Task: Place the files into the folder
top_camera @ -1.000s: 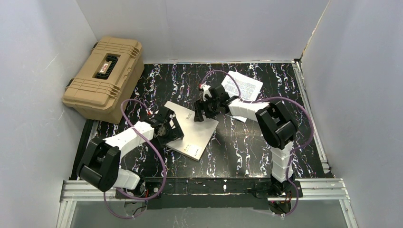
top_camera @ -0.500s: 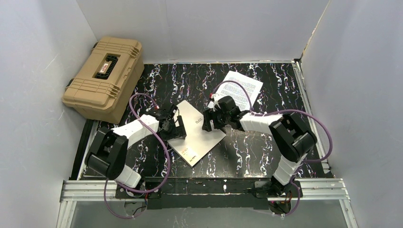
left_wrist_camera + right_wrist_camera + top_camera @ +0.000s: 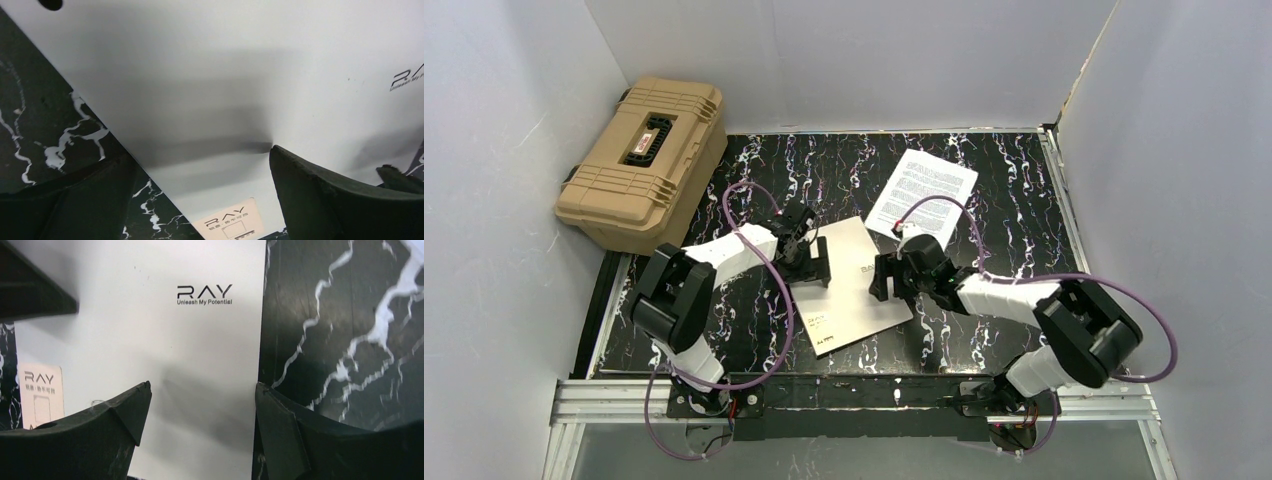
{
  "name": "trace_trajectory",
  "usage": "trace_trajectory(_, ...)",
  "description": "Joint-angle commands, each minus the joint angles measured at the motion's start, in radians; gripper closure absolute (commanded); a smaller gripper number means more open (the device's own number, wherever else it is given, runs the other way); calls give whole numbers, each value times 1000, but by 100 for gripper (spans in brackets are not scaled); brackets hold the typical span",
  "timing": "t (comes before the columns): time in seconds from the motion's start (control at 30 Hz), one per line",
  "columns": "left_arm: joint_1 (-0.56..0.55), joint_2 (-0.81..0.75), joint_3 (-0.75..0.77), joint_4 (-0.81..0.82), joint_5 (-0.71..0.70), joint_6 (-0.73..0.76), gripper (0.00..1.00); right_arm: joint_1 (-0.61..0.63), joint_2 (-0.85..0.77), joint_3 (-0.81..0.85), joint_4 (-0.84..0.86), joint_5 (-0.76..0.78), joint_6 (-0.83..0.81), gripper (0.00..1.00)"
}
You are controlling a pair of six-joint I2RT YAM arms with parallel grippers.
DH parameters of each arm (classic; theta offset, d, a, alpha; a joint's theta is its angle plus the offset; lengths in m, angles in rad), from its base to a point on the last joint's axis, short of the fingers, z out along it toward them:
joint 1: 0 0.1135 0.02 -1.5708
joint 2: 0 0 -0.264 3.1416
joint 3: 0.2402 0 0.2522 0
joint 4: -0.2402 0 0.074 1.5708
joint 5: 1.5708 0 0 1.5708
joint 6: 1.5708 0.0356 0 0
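Currently the folder (image 3: 854,295) is being straddled edgewise by the left gripper (image 3: 200,155) and right gripper (image 3: 202,385), both spread; only its top cover should be pinched.

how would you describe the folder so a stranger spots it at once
On the black marbled table, look at its middle. The folder is the flat cream-white rectangle lying askew there. Unlike the text-covered files beyond it and the tan ribbed case at far left, it is nearly blank: only a small RAY logo and a pale corner label.
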Motion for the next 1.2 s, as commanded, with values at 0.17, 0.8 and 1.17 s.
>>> trace_trajectory(0.17, -58, 141, 155, 106, 176, 22, 2, 33, -152, -103, -256, 69, 140, 14)
trace_trajectory(0.8, -64, 82, 248, -157, 6, 46, 2, 34, -302, -115, -364, 113, 191, 8)
trace_trajectory(1.17, -64, -107, 13, -70, 193, -6, 2, 33, -364, -87, -521, 138, 180, 1)
